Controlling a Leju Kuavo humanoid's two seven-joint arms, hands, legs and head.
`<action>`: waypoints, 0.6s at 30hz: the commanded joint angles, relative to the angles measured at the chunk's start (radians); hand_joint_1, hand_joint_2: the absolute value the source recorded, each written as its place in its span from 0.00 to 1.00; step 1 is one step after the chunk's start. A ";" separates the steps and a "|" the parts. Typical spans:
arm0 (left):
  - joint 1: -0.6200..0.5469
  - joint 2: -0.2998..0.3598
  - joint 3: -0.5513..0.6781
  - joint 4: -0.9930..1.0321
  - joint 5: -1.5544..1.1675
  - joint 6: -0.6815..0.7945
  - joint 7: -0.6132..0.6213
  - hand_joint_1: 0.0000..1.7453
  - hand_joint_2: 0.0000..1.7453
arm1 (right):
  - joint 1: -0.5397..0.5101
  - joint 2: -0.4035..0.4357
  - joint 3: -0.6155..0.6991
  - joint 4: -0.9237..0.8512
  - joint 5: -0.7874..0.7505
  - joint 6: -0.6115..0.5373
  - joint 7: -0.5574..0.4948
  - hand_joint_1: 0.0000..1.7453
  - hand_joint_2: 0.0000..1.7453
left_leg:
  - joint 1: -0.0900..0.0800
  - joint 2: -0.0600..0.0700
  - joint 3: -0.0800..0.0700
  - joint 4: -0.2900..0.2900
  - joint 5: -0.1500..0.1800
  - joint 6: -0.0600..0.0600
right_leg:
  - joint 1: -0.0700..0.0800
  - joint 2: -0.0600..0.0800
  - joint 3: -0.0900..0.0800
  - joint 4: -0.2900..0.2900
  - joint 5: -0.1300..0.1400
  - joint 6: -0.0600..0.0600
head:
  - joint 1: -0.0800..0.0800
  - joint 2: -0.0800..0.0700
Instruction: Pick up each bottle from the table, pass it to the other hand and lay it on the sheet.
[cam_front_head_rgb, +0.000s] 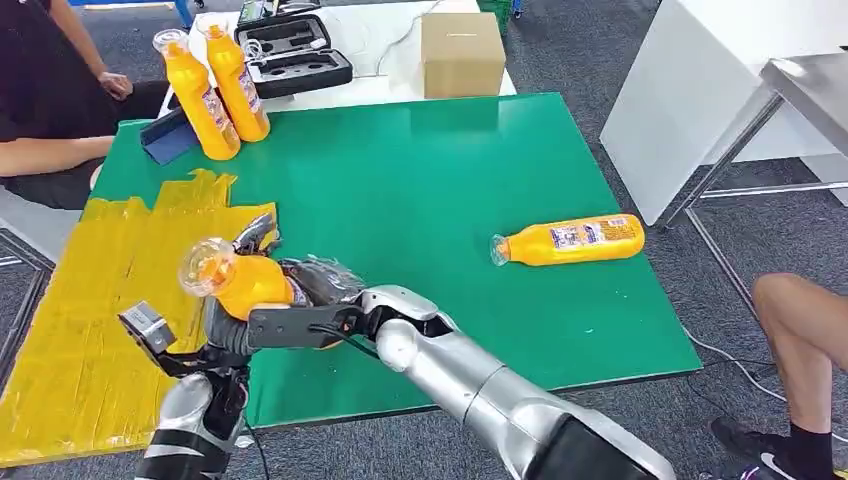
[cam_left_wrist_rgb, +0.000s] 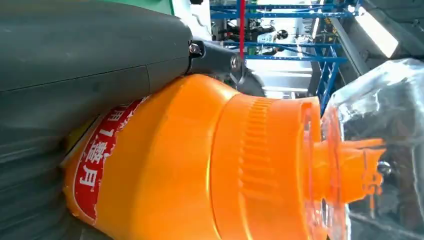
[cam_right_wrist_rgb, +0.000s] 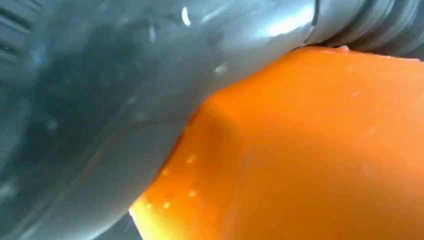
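An orange bottle (cam_front_head_rgb: 243, 283) with a clear cap (cam_front_head_rgb: 204, 265) is held in the air over the border between the yellow sheet (cam_front_head_rgb: 90, 300) and the green table (cam_front_head_rgb: 420, 180). My right hand (cam_front_head_rgb: 320, 282) grips its body from the right. My left hand (cam_front_head_rgb: 250, 240) wraps it from below and behind. In the left wrist view a grey thumb (cam_left_wrist_rgb: 85, 55) lies across the bottle (cam_left_wrist_rgb: 200, 165). The right wrist view has the bottle (cam_right_wrist_rgb: 310, 150) pressed against the hand (cam_right_wrist_rgb: 100, 100). Another orange bottle (cam_front_head_rgb: 570, 241) lies on the green table at the right. Two more (cam_front_head_rgb: 200, 95) (cam_front_head_rgb: 240, 85) stand at the back left.
A blue holder (cam_front_head_rgb: 165, 135) sits by the standing bottles. A black case (cam_front_head_rgb: 292, 55) and a cardboard box (cam_front_head_rgb: 461, 53) are on the white table behind. One person (cam_front_head_rgb: 50, 90) sits at the left, and another person's leg (cam_front_head_rgb: 800, 340) is at the right. A white table (cam_front_head_rgb: 720, 80) stands far right.
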 joint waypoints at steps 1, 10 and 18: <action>-0.101 -0.015 -0.006 0.073 -0.001 -0.006 0.020 1.00 1.00 | 0.021 0.013 0.160 0.024 0.002 0.007 -0.025 1.00 1.00 | 0.001 -0.003 0.003 0.000 -0.001 -0.001 | 0.001 -0.003 0.004 0.000 -0.002 -0.001 | 0.000 0.000; -0.100 -0.016 -0.001 0.065 0.000 -0.006 0.019 1.00 1.00 | 0.018 -0.001 0.121 0.033 -0.013 -0.022 -0.019 0.95 1.00 | 0.001 -0.004 0.003 0.000 -0.002 -0.001 | 0.001 -0.004 0.005 0.000 -0.003 -0.001 | 0.000 0.000; -0.079 0.015 0.059 0.003 -0.084 0.097 0.005 1.00 1.00 | 0.013 -0.114 -0.050 -0.041 -0.039 -0.107 -0.008 0.00 0.00 | 0.001 -0.005 0.005 0.001 -0.003 -0.001 | 0.002 -0.005 0.007 0.001 -0.004 -0.001 | 0.000 0.000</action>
